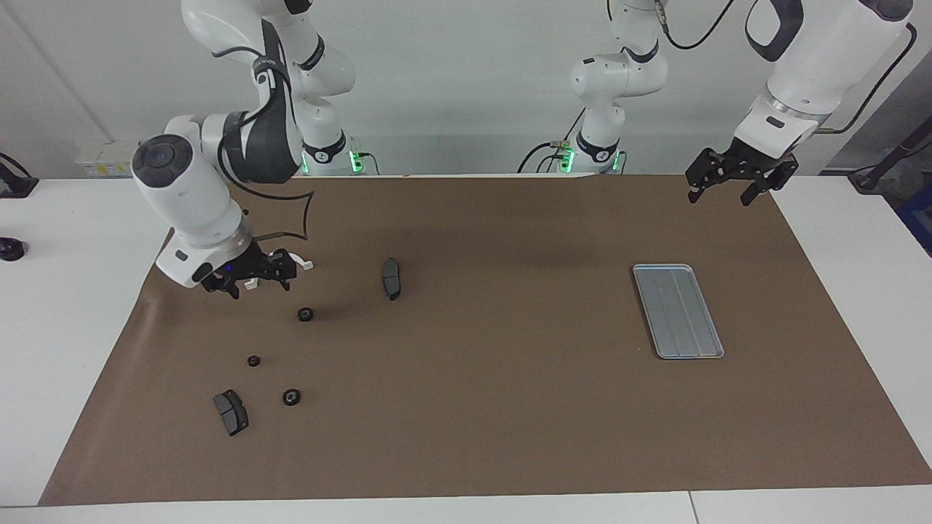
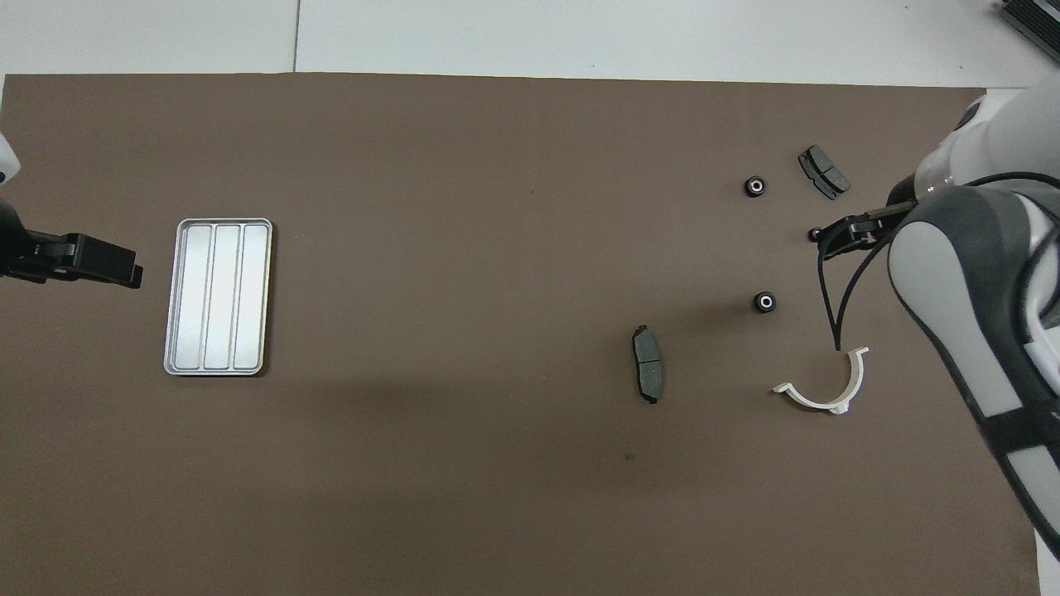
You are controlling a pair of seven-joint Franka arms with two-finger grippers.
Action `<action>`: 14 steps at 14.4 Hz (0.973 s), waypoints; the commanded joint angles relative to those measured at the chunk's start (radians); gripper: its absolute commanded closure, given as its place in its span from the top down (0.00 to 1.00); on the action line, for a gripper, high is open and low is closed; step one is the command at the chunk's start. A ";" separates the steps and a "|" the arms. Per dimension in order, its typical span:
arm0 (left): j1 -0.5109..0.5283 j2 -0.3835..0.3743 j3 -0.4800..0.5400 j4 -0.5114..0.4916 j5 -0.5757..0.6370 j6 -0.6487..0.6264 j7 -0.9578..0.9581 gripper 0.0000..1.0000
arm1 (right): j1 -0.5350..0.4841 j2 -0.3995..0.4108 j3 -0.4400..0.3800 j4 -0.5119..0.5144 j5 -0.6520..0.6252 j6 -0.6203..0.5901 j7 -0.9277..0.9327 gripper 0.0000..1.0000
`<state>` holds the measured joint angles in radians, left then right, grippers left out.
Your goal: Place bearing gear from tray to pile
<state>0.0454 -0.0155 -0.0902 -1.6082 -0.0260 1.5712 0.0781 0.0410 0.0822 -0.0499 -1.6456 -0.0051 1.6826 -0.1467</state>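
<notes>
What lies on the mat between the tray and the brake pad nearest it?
Nothing: between the tray and the brake pad only bare brown mat shows, clearest in the overhead view.

Small black bearing gear [image 1: 306, 314] flat on mat beside white half-ring bracket [image 2: 824, 386].

The right gripper [image 1: 246, 280] is raised with its fingers spread, arm bent sharply down. The left gripper [image 1: 732, 182] waits raised, fingers apart.
</notes>
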 commanded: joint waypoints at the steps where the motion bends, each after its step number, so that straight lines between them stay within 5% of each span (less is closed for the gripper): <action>1: -0.001 -0.014 0.001 -0.019 0.018 0.006 -0.014 1.00 | -0.029 -0.027 0.012 0.077 0.020 -0.102 0.036 1.00; 6: -0.002 -0.012 0.000 -0.009 0.015 -0.002 -0.023 1.00 | -0.108 -0.019 0.016 0.181 0.120 -0.158 0.151 0.99; 14: 0.019 -0.011 -0.014 -0.010 0.004 0.004 -0.021 1.00 | -0.047 -0.048 0.036 0.150 -0.012 -0.167 0.171 1.00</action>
<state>0.0474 -0.0156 -0.0928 -1.6087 -0.0254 1.5718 0.0677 -0.0058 0.0417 -0.0191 -1.4893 0.0035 1.5321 0.0183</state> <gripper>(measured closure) 0.000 0.000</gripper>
